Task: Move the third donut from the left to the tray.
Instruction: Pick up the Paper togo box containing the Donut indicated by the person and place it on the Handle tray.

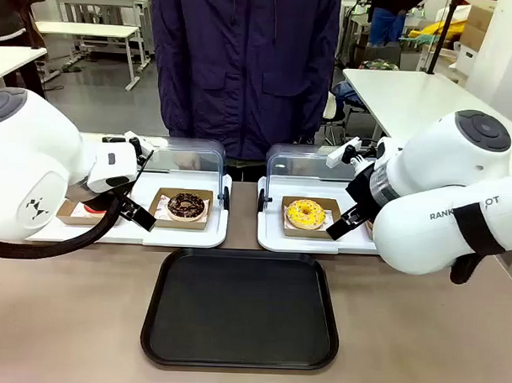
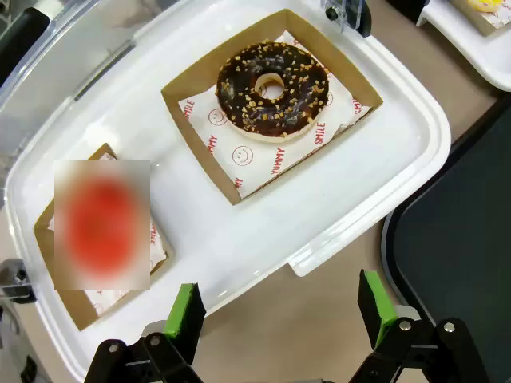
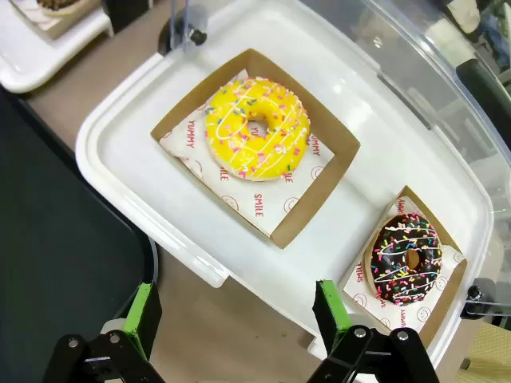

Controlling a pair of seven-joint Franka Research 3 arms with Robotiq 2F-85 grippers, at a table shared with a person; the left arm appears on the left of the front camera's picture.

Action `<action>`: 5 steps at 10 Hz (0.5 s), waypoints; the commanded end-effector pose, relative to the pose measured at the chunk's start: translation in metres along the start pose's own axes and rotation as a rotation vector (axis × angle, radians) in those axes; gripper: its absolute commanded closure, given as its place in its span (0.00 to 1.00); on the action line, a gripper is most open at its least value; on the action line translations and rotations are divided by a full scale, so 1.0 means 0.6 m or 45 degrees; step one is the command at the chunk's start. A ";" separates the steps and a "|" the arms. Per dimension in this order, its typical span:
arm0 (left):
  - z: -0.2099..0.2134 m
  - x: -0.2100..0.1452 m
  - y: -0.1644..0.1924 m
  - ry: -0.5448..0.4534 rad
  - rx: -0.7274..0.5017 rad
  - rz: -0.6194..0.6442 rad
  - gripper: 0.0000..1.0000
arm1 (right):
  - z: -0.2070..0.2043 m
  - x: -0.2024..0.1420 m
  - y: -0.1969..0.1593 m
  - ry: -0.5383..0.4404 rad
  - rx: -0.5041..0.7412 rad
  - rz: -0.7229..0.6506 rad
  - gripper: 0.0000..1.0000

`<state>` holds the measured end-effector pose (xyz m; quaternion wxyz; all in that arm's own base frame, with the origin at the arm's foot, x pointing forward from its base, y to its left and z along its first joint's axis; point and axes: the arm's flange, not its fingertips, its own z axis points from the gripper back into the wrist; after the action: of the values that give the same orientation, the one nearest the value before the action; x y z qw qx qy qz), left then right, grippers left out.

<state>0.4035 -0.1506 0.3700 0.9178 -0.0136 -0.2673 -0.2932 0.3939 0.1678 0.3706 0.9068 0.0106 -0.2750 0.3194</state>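
Note:
The third donut (image 1: 305,214) (image 3: 256,128) has bright yellow icing with sprinkles and lies in a square brown cardboard holder (image 3: 331,171) on the right white tray (image 3: 120,136). My right gripper (image 3: 238,315) (image 1: 343,224) hovers open just in front of that white tray, near the donut's right side, with nothing between its green pads. The black tray (image 1: 241,309) (image 3: 56,239) lies bare at the table's front middle. My left gripper (image 2: 279,315) (image 1: 131,211) is open too, held over the front edge of the left white tray (image 2: 359,183).
A chocolate donut with nuts (image 2: 272,87) (image 1: 186,206) and a red donut (image 2: 102,225) share the left white tray. A chocolate donut with coloured sprinkles (image 3: 406,258) lies beside the yellow one. Clear domed lids (image 1: 186,160) (image 1: 303,164) stand raised behind. A person in a dark jacket (image 1: 244,65) stands opposite.

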 end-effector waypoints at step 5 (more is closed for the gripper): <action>0.000 0.000 0.000 0.000 0.000 0.000 0.00 | 0.000 0.000 0.000 0.000 0.000 0.000 0.00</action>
<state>0.4035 -0.1506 0.3700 0.9178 -0.0136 -0.2673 -0.2931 0.3939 0.1679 0.3706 0.9065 0.0101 -0.2750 0.3201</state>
